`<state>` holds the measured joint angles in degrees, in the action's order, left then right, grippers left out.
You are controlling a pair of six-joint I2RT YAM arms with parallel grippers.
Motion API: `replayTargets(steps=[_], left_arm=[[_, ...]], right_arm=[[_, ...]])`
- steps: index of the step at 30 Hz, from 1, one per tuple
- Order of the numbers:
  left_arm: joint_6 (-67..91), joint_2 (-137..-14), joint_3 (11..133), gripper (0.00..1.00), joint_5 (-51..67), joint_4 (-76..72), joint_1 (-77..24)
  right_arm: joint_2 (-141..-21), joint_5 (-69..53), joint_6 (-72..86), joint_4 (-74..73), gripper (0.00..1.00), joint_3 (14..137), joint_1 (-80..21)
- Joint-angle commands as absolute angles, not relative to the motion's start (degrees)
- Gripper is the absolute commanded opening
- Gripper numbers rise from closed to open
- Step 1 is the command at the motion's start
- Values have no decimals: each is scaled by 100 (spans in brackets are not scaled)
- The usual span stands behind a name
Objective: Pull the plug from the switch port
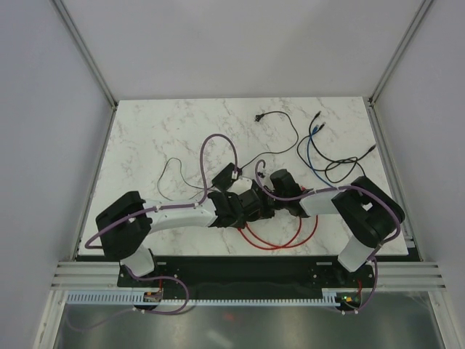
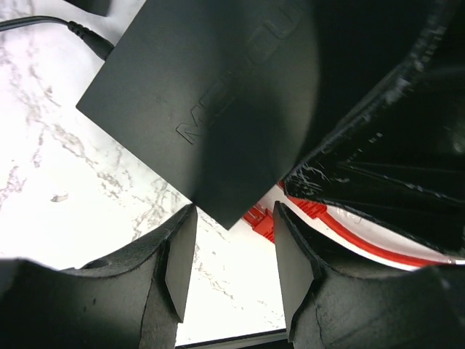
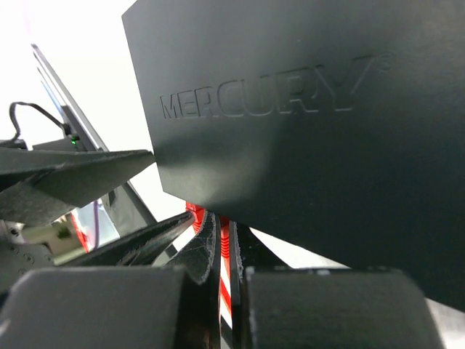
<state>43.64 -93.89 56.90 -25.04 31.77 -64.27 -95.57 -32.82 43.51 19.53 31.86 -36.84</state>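
Observation:
The switch [image 2: 218, 94], a flat matte-black box embossed MERCURY [image 3: 305, 116], fills the top of both wrist views. In the top view the two grippers cover most of it. A red plug [image 2: 260, 218] sits at its near edge; where the two meet is hidden. My right gripper [image 3: 227, 234] is shut on the red plug [image 3: 227, 251] just behind that edge and shows as a dark bulk [image 2: 378, 167] in the left wrist view. My left gripper [image 2: 234, 218] is open, its fingers either side of the switch's near corner with white table showing in the gap. Both grippers meet mid-table [image 1: 254, 206].
The red cable [image 1: 280, 238] loops towards the table's near edge. A smaller black box [image 1: 226, 177] with a thin black cord lies just behind the grippers. A black power lead [image 2: 80, 33] enters the switch's far side. Blue [image 1: 312, 145] and black [image 1: 280, 122] cables lie at the back right.

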Motion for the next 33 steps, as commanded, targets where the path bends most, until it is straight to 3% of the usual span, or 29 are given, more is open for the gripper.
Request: replayTargets(steps=[1,9,11,13,17,33], left_arm=[[4420,-8939,5590,54,-2944,3015,-6407],[4492,-8289,5177,55,-3085,2954,-6407],[4307,-8305,5168,55,-3041,2743,-6407],[4114,-8367,5168,55,-2979,2585,-6407],[3929,-8481,5090,55,-2989,2356,-6407],[3841,-8288,4711,53,-2874,1863,-6390]], right_arm=[[-9861,-2866,3394,696,0,3646,-3718],[-9606,-2522,2944,35,1,3885,-3665],[-9589,-2540,3040,183,7,3806,-3665],[-9519,-2584,3233,342,23,3727,-3648],[-9317,-2637,3612,851,34,3429,-3639],[-9580,-3173,4789,2680,40,2742,-3630]])
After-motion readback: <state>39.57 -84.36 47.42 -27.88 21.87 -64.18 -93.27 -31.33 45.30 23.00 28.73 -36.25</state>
